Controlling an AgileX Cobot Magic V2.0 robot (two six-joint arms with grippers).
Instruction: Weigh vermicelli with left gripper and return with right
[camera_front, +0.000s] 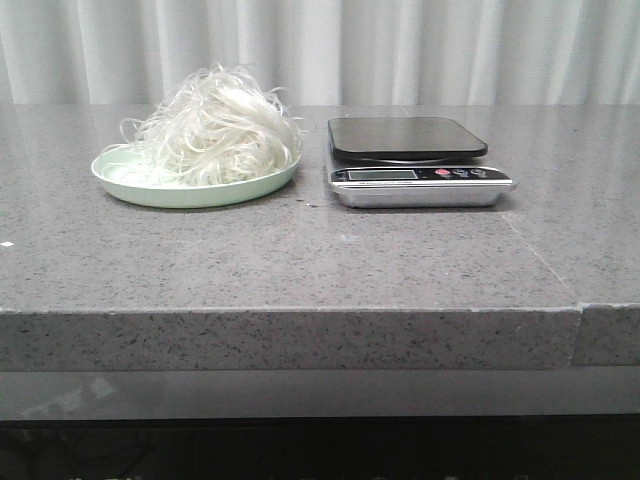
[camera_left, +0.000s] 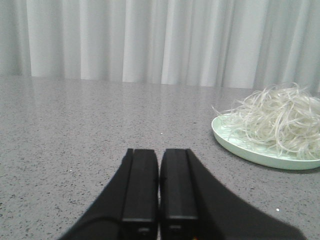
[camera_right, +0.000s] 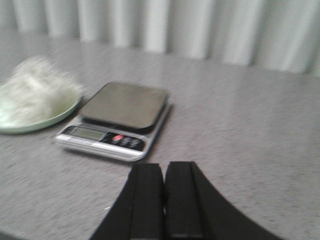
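A pile of white vermicelli (camera_front: 215, 125) sits on a pale green plate (camera_front: 130, 185) on the gray stone table (camera_front: 300, 270). The noodles are thin and curly, and the pile is almost as wide as the plate. A few strands stick out past the rim. Just beside the plate, on its right in the front view, stands a kitchen scale (camera_front: 418, 165). The scale has a dark flat top (camera_front: 405, 137) with nothing on it, a silver body, a small screen (camera_front: 381, 174) and some little buttons (camera_front: 455, 173). The plate and the scale are close together but do not touch. White curtains (camera_front: 320, 50) hang behind the table. The front view shows neither arm. In the left wrist view, the left gripper (camera_left: 159, 192) is low over the table, and its two black fingers (camera_left: 140, 190) are pressed together with nothing between them. The plate of noodles is off to one side of it, well apart. In the right wrist view, which is a bit blurry, the right gripper (camera_right: 164, 200) is also closed tight, with nothing in it. The scale is ahead of it, near but not touching, and the plate of noodles is to the left of the scale.
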